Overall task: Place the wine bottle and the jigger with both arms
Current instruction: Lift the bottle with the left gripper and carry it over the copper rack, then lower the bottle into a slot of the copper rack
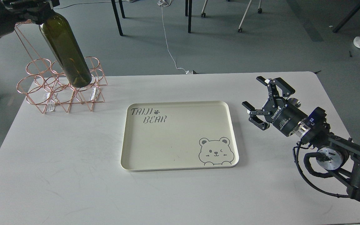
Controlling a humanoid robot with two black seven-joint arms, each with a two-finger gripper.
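The wine bottle [66, 50], dark olive-green glass, leans at the far left, its base among the top rings of a copper wire rack [61, 90]. My left gripper [37, 12] is shut on its top at the upper left edge, hiding the neck. I cannot tell whether the base rests on the rack. My right gripper [255, 92] is open and empty, just above the table, right of the cream tray [180, 165]. A small shiny silver piece [296, 102], apparently the jigger, shows partly behind the right gripper's body.
The tray lies flat at the table's middle, empty, with a bear drawing and lettering. The white table [58, 175] has a rounded far right corner. Chair and table legs, a white cable and a person's foot are on the floor beyond.
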